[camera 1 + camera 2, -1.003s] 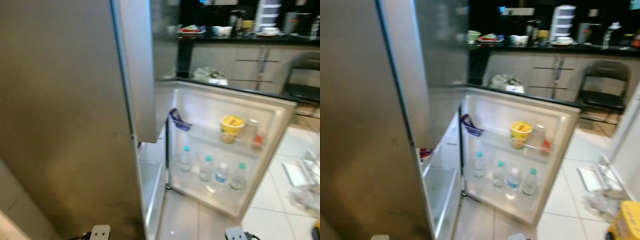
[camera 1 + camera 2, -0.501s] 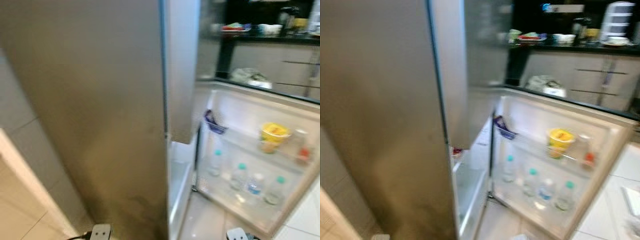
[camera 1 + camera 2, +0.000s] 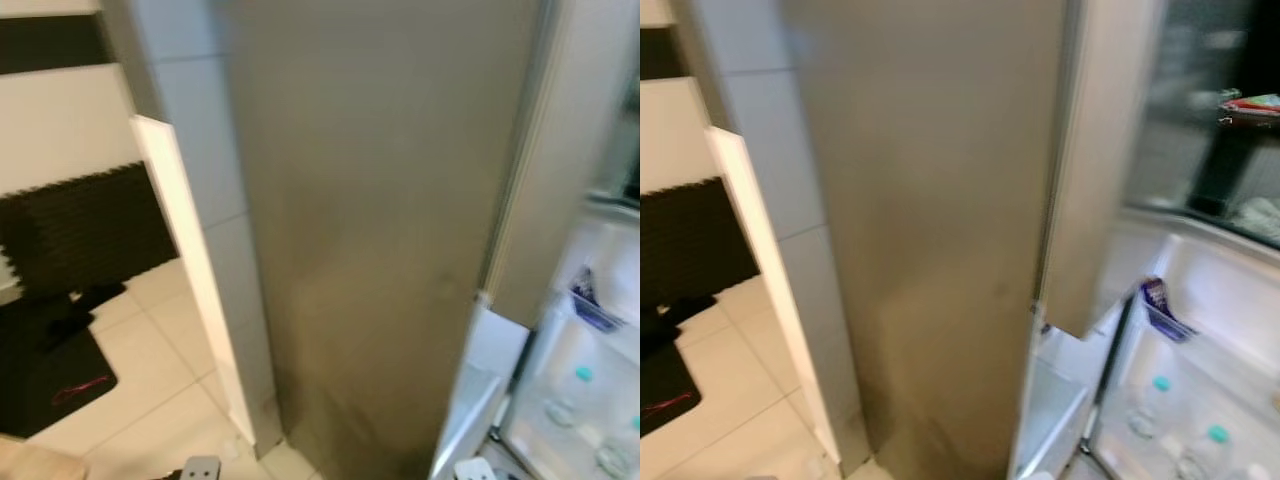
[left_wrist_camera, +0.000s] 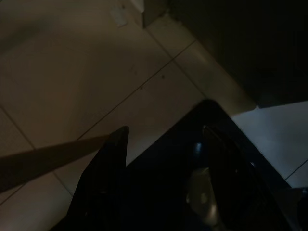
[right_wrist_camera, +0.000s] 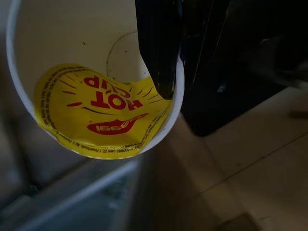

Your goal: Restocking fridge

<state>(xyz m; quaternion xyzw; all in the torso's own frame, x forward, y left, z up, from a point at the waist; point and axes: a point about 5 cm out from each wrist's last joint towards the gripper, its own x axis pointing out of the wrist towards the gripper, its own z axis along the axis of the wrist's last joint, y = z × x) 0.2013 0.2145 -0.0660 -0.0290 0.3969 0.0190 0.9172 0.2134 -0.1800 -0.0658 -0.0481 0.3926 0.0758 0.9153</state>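
Fridge (image 3: 940, 220): tall steel side panel fills the middle of the head views; image blurred.

Left to right:
- Far left: tiled floor (image 3: 130, 400) with a dark mat (image 3: 50, 370) and a dark ribbed panel against the wall.
- White board (image 3: 190, 270) leans beside the tiled wall, just left of the fridge's side.
- Left gripper (image 4: 163, 144): hangs low over floor tiles, wrist view very dark. Fingers stand apart, nothing between them.
- Right of the steel side: upper door is shut; lower door (image 3: 1200, 400) swung open to the right.
- Lower door shelves: a blue packet (image 3: 1160, 305) in the upper corner near the hinge; bottles with teal caps (image 3: 1160, 385) upright on the bottom shelf. Count uncertain, blurred.
- Lower compartment: a clear drawer edge (image 3: 1050, 420) visible at the opening; contents cannot be made out.
- Right gripper (image 5: 163, 57): fingers clamped on the rim of a white cup (image 5: 91, 96) with a yellow "HOT CUP" label, one finger inside, held low near the fridge's bottom edge.

Judgement: the cup is the item in hand to stock. The open compartment and door shelves lie to the right and forward of the body, so the right arm is the nearer one. The robot faces the closed side, not the opening; a turn to the right is probably needed before placing. Cup axis relative to the shelf cannot be told.
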